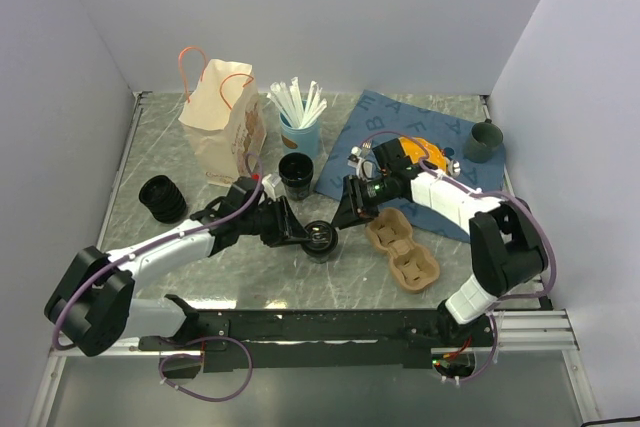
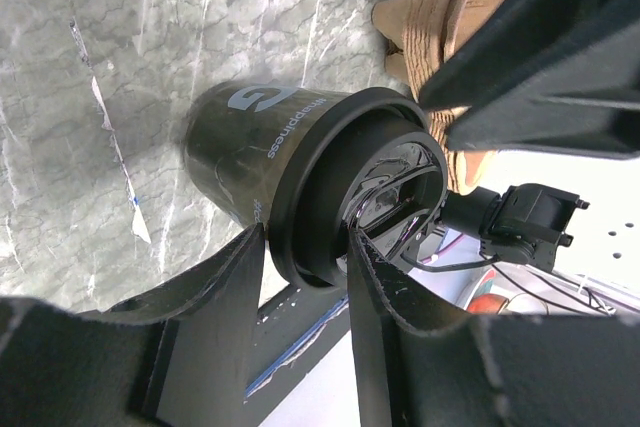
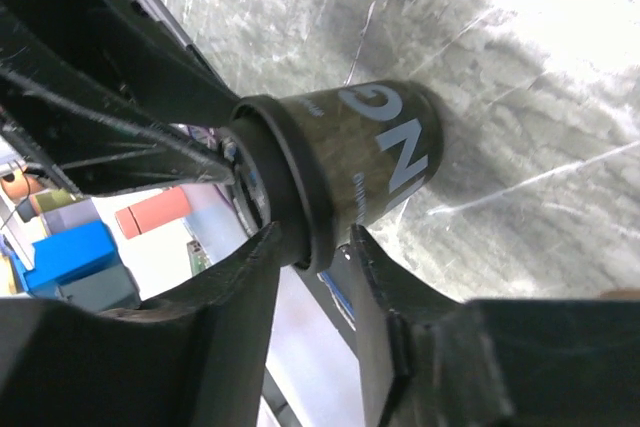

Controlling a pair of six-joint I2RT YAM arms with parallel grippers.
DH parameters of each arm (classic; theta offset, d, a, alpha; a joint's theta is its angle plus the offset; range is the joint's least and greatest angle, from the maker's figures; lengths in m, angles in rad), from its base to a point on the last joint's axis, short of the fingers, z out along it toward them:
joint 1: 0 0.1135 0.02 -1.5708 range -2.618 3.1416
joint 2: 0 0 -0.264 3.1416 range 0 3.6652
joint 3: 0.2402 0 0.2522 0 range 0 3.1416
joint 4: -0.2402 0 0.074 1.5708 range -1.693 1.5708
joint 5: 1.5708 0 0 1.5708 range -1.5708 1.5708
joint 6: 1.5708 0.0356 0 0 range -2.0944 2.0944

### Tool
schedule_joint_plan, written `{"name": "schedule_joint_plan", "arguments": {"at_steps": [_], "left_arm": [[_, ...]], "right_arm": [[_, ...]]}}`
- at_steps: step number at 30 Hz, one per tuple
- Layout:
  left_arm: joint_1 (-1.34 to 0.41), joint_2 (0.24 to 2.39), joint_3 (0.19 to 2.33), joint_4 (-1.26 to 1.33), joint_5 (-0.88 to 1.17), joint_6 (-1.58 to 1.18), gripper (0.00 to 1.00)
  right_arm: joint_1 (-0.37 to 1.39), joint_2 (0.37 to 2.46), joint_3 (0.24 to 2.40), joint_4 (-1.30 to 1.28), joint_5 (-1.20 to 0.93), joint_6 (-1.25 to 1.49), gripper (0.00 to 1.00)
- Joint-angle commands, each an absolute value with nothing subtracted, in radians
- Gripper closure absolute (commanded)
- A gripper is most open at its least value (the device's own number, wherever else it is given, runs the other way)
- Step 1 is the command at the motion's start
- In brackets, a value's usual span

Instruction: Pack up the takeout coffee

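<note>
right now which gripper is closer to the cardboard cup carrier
Right. The right gripper is just left of the cardboard cup carrier in the top view; the left gripper is farther, beyond the takeout coffee.

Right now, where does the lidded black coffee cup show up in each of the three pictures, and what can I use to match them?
Top view: the coffee cup is mid-picture, slightly below centre.
Left wrist view: the coffee cup fills the middle, with its lid turned towards the camera.
Right wrist view: the coffee cup is in the middle, lid end to the left.
Shared landmark: the marble table behind the cup in all three.
</note>
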State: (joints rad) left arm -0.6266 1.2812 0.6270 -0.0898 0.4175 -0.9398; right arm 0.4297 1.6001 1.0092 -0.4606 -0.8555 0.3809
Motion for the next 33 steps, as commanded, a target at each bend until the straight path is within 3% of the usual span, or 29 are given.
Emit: {"name": "schedule_joint_plan", "arguments": {"at_steps": [1,14,33], "left_arm": [[-0.643,1.376,0.560,-0.354,0.206,-0.861,0.58],[-0.653,1.391,0.575,-0.364,0.196,-0.857,0.58],[-0.672,1.413,0.592,-0.362,0.193,-0.874,0.59]], "right_arm": [[0.437,1.531,1.048,-0.509,-0.825,0.357,0.57],[0.439,1.479,0.980,-0.502,-0.770,0.391,0.62],[0.449,1.480,0.848,-0.370,-0.807,0.428,0.62]]}}
